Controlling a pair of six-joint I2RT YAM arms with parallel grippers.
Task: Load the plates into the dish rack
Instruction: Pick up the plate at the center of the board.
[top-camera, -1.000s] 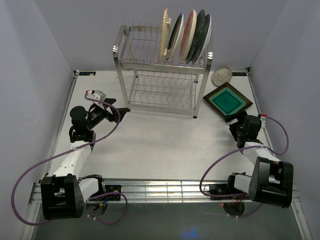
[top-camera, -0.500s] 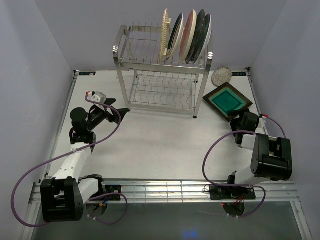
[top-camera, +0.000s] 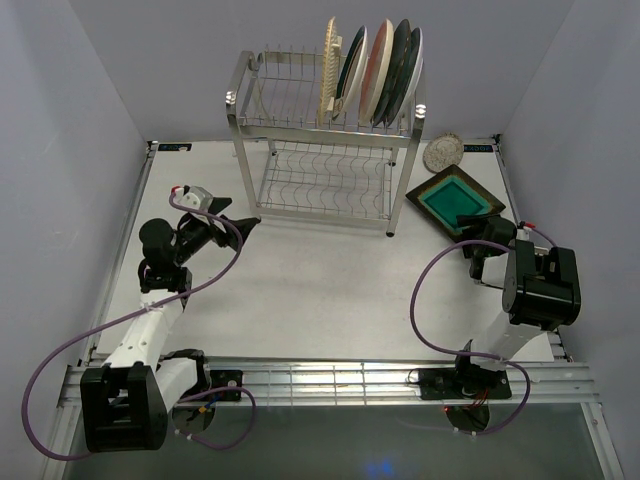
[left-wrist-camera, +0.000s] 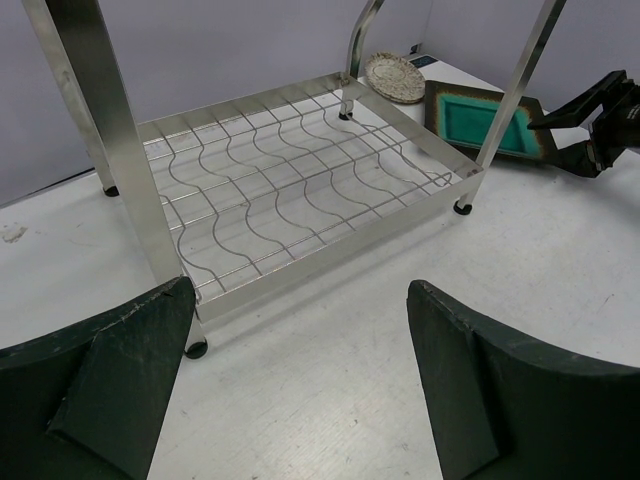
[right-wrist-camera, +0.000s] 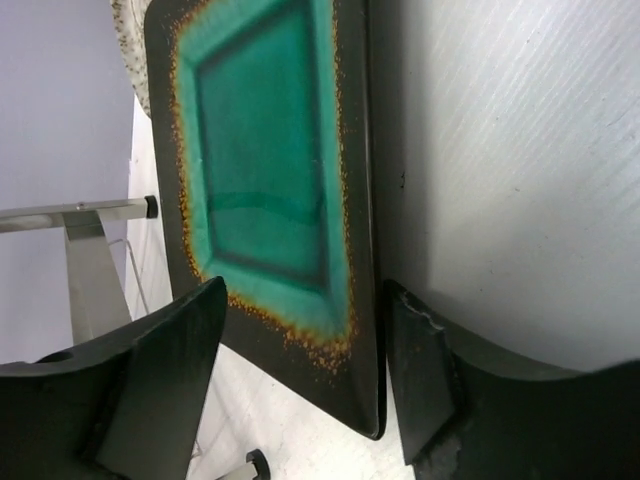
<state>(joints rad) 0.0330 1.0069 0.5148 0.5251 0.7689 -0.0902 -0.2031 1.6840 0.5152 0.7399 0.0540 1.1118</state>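
The steel dish rack (top-camera: 325, 140) stands at the back, with several plates (top-camera: 375, 72) upright in its top tier; its lower shelf (left-wrist-camera: 290, 190) is bare. The brown square plate with teal centre (top-camera: 455, 202) lies flat right of the rack, also seen in the right wrist view (right-wrist-camera: 265, 170). The small silver-grey plate (top-camera: 443, 152) lies behind it. My right gripper (top-camera: 474, 232) is open, its jaws straddling the square plate's near corner (right-wrist-camera: 350, 390). My left gripper (top-camera: 240, 226) is open and empty, low over the table before the rack's left front leg.
The rack's front posts (left-wrist-camera: 95, 130) and feet stand just ahead of the left gripper. Grey walls close in the table on three sides. Purple cables loop from both arms near the front rail (top-camera: 320, 380).
The right arm has folded upward and reached toward the square plate, bringing its open jaws round the plate's near corner. The left arm shifted only slightly.
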